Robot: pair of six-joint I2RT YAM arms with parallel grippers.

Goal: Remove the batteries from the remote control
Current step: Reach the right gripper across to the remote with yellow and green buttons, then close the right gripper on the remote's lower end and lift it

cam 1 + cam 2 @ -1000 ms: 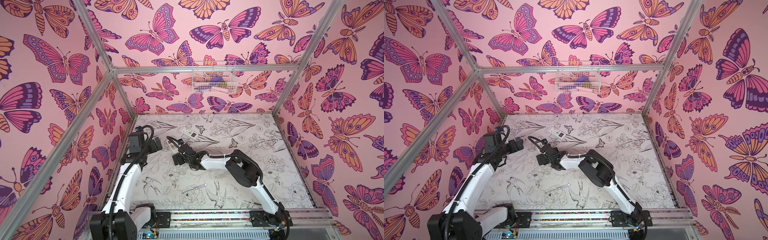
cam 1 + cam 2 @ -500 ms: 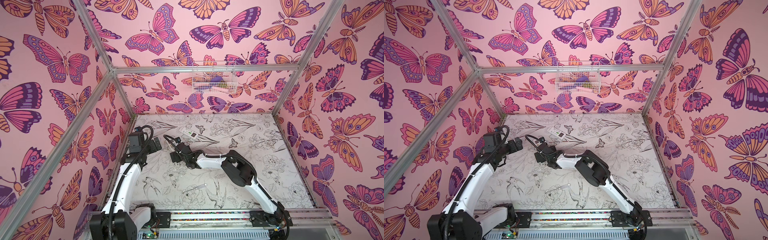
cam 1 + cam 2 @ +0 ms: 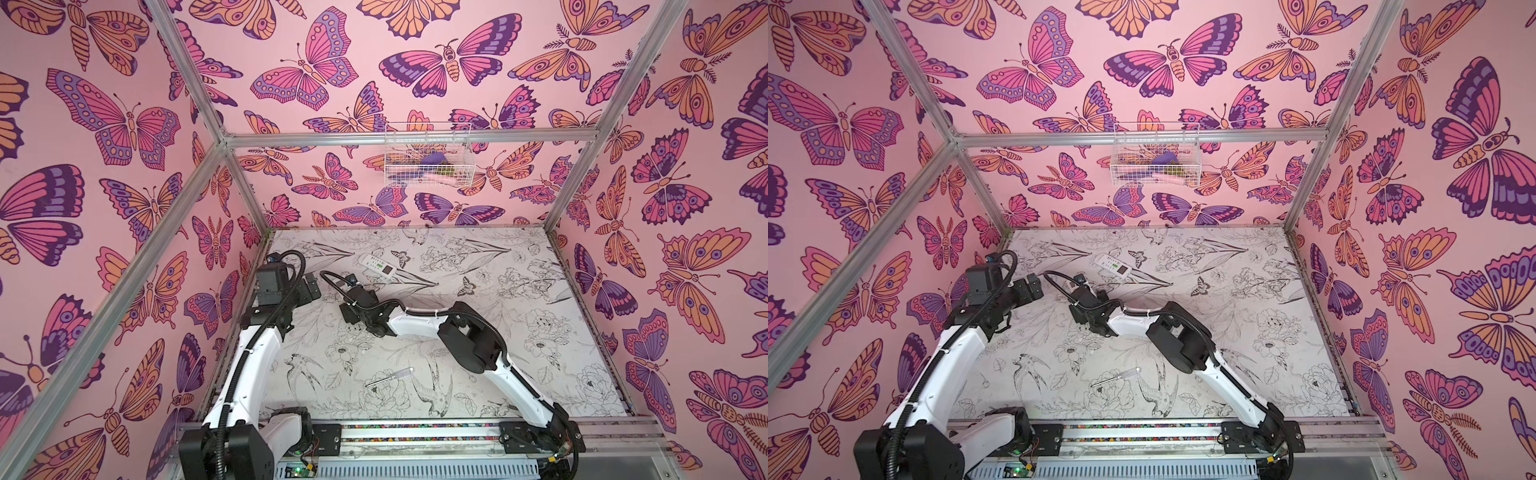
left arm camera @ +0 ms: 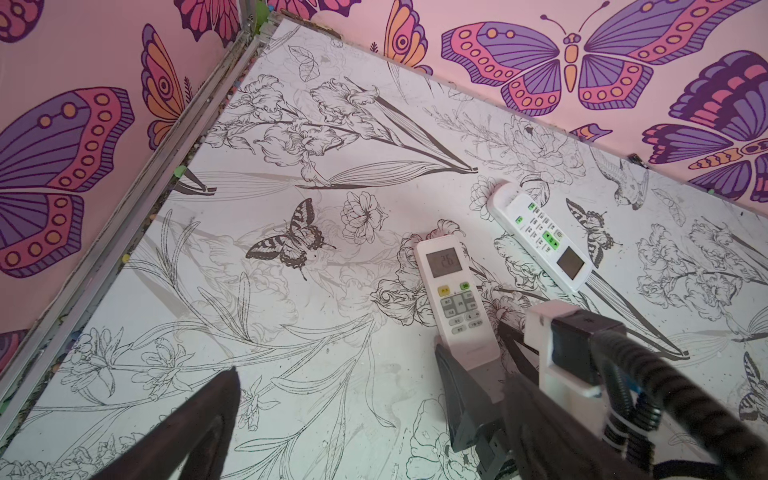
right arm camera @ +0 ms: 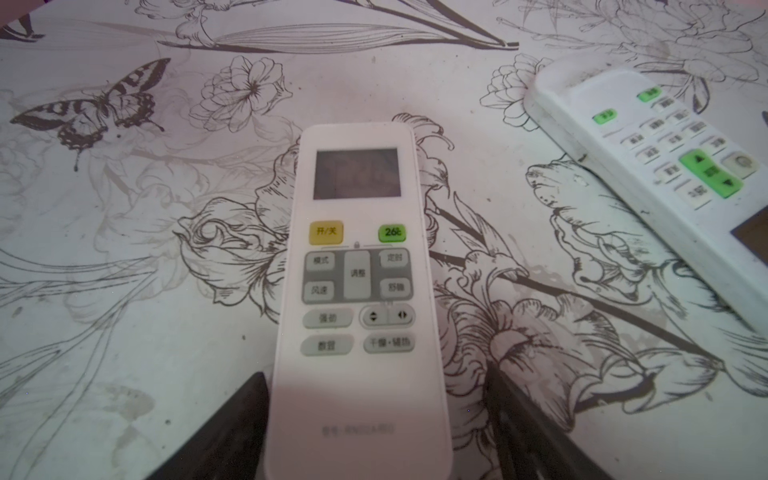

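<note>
Both jaws of the right claw (image 5: 372, 380) have been narrowed astride the face-up remote control (image 5: 357, 270), which is not yet gripped; a turning grasp is expected. Left claw (image 3: 311, 286) is held wide, empty.

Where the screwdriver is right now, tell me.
In both top views the screwdriver lies flat on the table near its front edge, about midway across, far from the remote at the back.

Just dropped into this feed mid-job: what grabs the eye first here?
The pink butterfly walls dominate, but the action is toward the table's back left: the right pincer straddles the lower end of a white remote lying buttons-up, a gap showing at one jaw. A second remote lies just beyond it, apart, and a clear-handled screwdriver sits alone near the front.
</note>
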